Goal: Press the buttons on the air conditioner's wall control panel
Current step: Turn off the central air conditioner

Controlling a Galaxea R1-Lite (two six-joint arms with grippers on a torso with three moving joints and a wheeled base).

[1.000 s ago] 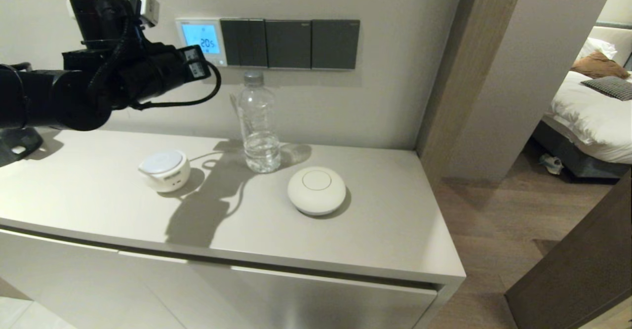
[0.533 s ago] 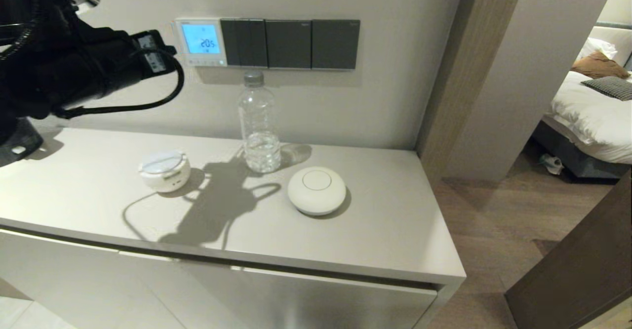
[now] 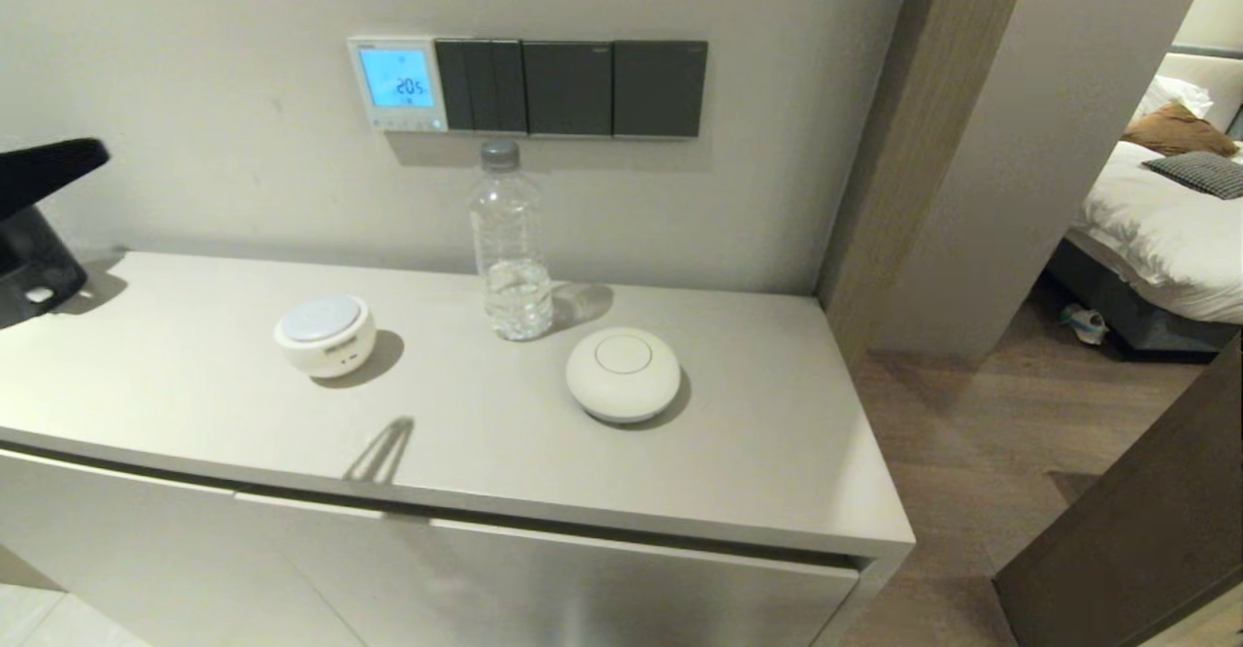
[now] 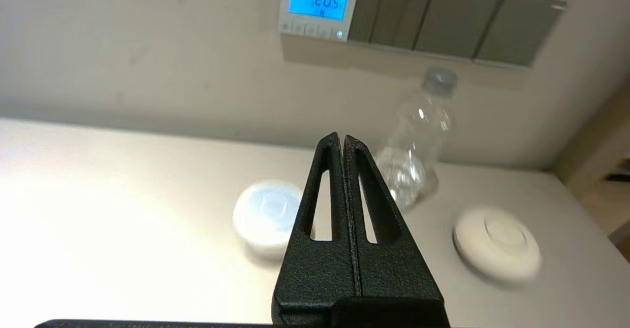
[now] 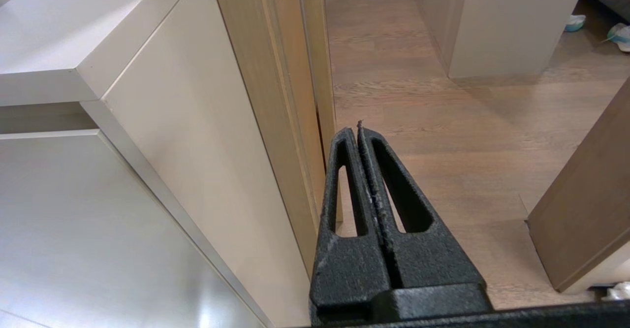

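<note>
The air conditioner's wall control panel [image 3: 398,84] is a white square plate with a lit blue screen showing digits. Its buttons [image 3: 406,124] are a row of tiny white keys under the screen. Both show in the left wrist view, the panel [image 4: 319,4] and the buttons [image 4: 311,28]. My left gripper [image 4: 343,138] is shut and empty. It is held back from the wall over the counter, well below and short of the panel, and is mostly out of the head view. My right gripper [image 5: 355,130] is shut and empty, parked low beside the cabinet over the wooden floor.
Dark grey switch plates [image 3: 568,86] sit right of the panel. A clear water bottle [image 3: 508,244] stands on the counter [image 3: 757,472] below them, with a small white round device [image 3: 323,334] and a white disc [image 3: 622,373]. A black object [image 3: 34,229] is at the left edge.
My left arm has drawn back from the panel, moving left and mostly out of the head view. Its shadow on the counter has shrunk to a thin sliver.
</note>
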